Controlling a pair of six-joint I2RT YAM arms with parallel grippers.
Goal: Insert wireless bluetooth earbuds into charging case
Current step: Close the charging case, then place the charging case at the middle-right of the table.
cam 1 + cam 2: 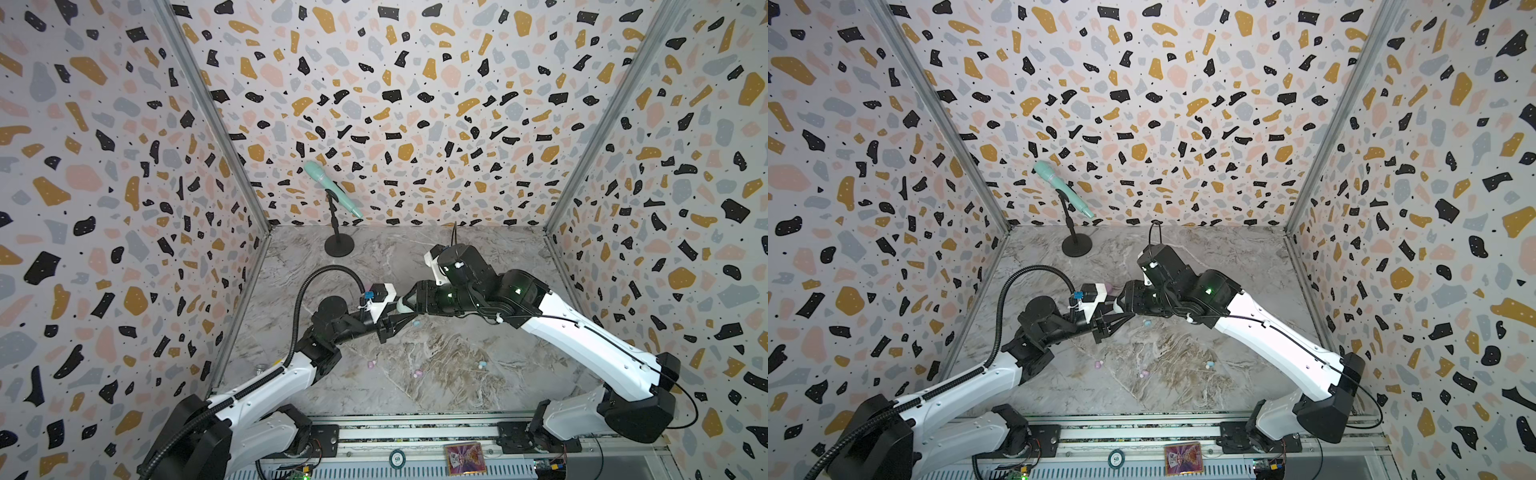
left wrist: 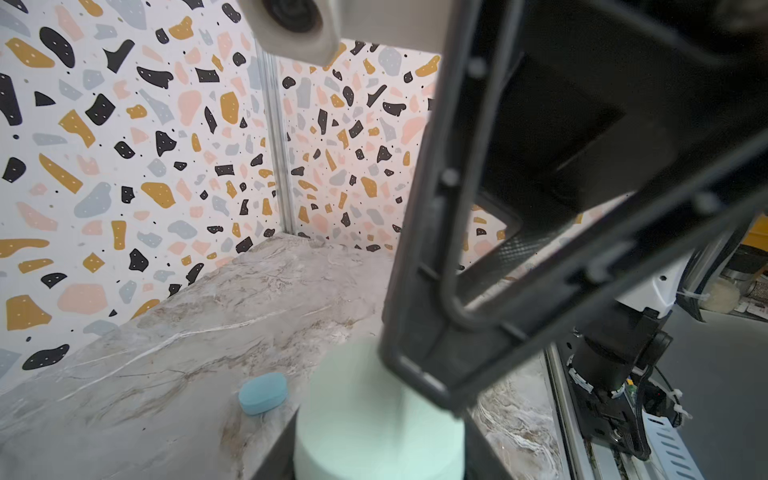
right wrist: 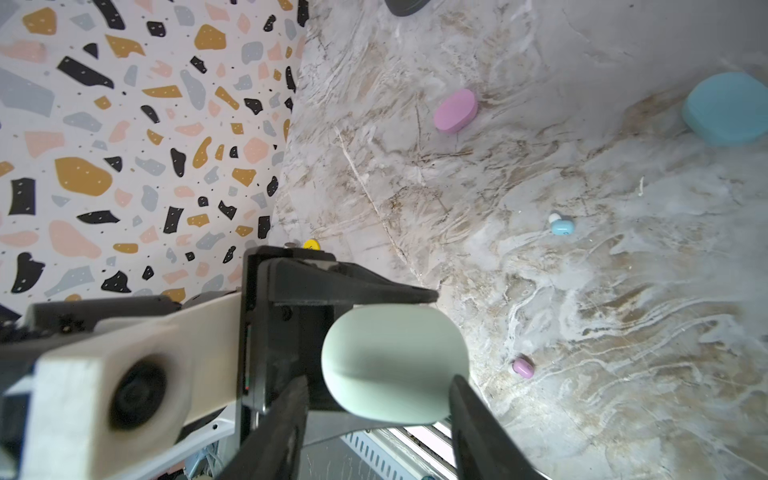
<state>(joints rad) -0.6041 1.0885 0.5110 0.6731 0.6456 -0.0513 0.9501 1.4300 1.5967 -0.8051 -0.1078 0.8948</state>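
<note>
1. Two grippers are met at the mint case [image 3: 390, 345], which appears to be held clear of the table [image 1: 478, 399] with its lid shut.
2. The left gripper [image 1: 400, 315] is clamped tight on the mint case. The right gripper [image 3: 382, 384] straddles the case's free end; whether its jaws press the case cannot be told.
3. All visible buds [image 1: 417, 322] are loose on the table. One lies just beside the mint case in a top view; the others lie well apart from it, toward the arm bases. A blue bud [image 3: 561, 226] and a pink bud [image 3: 523, 368] are seen in the right wrist view.
4. The pink case [image 3: 455, 110] and blue case [image 3: 727, 108] rest shut on the table, apart from the mint case.
5. Step judged: the lid is to be opened while the case is braced, or the case handed over. The clamp should be kept on the lower shell, clear of the seam. The lid edge should be caught opposite the hinge and swung, not pulled.
6. Risk noted: the shell is smooth and rounded, and is likely to slip if squeezed off-centre.
</note>
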